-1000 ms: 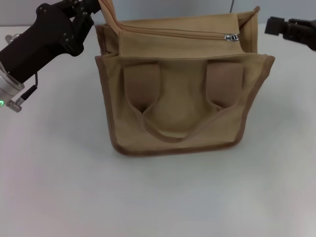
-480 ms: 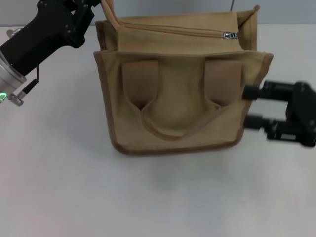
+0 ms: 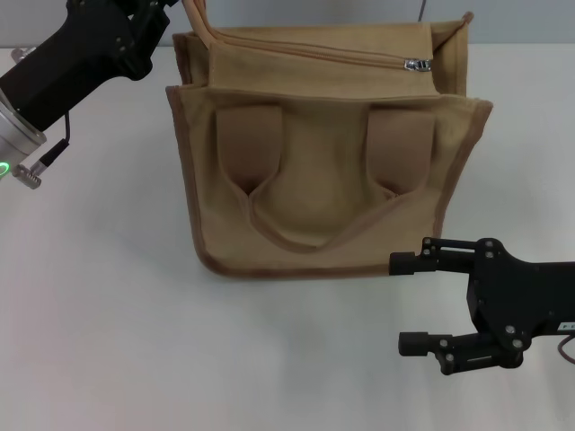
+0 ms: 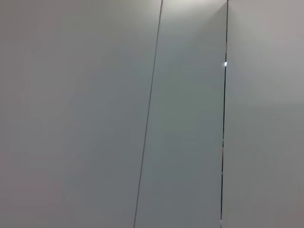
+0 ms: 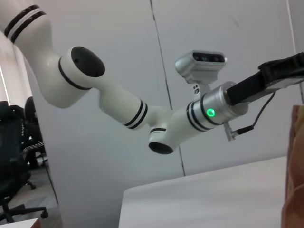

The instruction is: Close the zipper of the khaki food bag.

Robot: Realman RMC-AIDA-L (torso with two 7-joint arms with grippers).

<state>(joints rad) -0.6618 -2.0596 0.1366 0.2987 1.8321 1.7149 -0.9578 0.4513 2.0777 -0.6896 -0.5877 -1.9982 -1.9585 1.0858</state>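
Slippage is my main worry here. The khaki food bag point(image 3: 323, 162) stands upright on the white table point(image 3: 108, 341), and its zipper point(image 3: 323, 54) runs along the top with the silver slider point(image 3: 419, 64) sitting near the bag's right end, so most of the track looks closed. My left gripper point(image 3: 148, 18) is up at the bag's far left top corner by the strap there, but I cannot tell whether its jaws are clamped on the fabric. My right gripper point(image 3: 406, 301) hangs low in front of the bag's lower right corner, jaws apart and empty, well away from the slider. If the left side has no firm hold, pulling the slider could drag or tip the soft bag. The pull tab is small, so my jaws could close on canvas instead.
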